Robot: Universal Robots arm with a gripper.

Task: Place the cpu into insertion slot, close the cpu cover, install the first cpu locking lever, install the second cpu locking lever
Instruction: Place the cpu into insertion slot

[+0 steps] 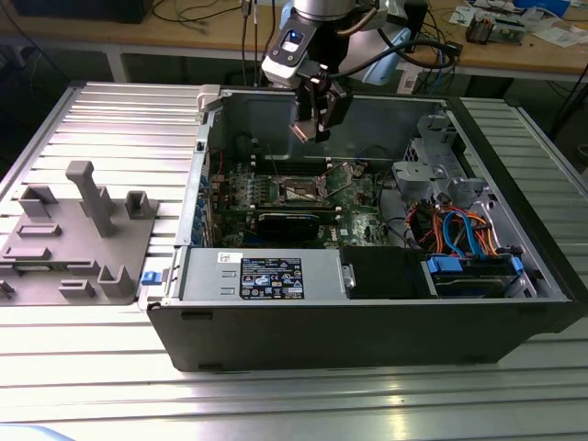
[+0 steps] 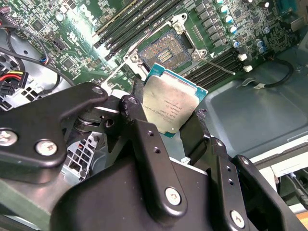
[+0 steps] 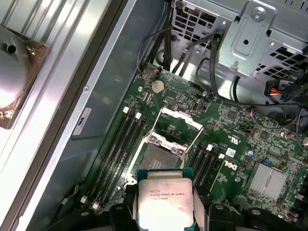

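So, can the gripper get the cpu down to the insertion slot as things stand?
Probably yes: the gripper holds the cpu above the insertion slot, the cpu cover stands swung open, and nothing lies between them.

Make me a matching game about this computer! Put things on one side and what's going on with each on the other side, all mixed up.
Things:
1. cpu
2. insertion slot
3. cpu cover
4. gripper

States:
A. empty, its contacts bare
B. held in the air above the green board
C. swung open, off the socket
D. shut on the cpu

Pairs: 1-B, 2-A, 3-C, 4-D
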